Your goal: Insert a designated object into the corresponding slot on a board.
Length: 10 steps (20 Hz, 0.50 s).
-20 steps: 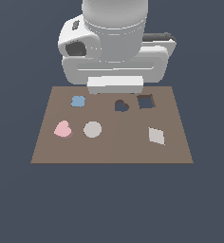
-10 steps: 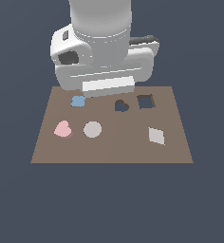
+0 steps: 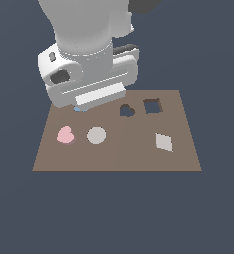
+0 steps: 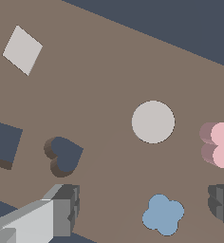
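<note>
The pale-pink heart (image 3: pixel 65 135) lies flat on the brown board (image 3: pixel 119 156) near the exterior view's left edge, beside a grey disc (image 3: pixel 96 135). The dark heart-shaped slot (image 3: pixel 126 111) is further back, near the board's middle. In the wrist view the heart (image 4: pixel 219 144), the slot (image 4: pixel 64 154) and the board (image 4: pixel 95 71) all show. My gripper (image 4: pixel 144 205) is open with nothing held; its fingers (image 4: pixel 61 209) straddle a light-blue rounded piece (image 4: pixel 163 214). It hovers above the board, behind the heart and apart from it. The arm's hand (image 3: pixel 89 79) hides the fingers in the exterior view.
A dark square cutout (image 3: pixel 151 105) sits right of the slot in the exterior view, and a pale diamond piece (image 3: pixel 163 142) lies nearer the front right. The blue piece (image 3: pixel 79 108) peeks out under the hand. Dark flat ground surrounds the board.
The hand has swung toward the exterior view's left and come lower over the board's back left corner, now covering most of the blue piece. The pieces have not moved.
</note>
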{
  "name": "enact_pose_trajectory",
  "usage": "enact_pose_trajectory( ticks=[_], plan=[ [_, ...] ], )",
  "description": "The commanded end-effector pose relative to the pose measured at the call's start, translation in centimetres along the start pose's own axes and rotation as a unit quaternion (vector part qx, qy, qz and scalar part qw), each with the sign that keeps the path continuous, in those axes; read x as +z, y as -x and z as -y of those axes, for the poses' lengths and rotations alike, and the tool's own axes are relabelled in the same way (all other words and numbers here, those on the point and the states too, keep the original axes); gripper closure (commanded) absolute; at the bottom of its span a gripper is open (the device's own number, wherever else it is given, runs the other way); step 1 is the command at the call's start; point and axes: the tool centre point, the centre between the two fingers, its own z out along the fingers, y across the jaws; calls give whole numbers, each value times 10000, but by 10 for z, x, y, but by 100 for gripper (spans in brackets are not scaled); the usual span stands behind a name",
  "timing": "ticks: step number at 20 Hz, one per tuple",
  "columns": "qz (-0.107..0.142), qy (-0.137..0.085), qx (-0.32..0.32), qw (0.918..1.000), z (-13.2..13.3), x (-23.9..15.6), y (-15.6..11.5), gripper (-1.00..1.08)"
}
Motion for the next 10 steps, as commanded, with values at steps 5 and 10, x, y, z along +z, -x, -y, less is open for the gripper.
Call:
enact_pose_trajectory(
  ticks=[5,10],
  plan=[
    [8,15,-1018,9948,-30,18,7,-92],
    [13,28,-1825,9832,-55,33,8,-92]
  ],
)
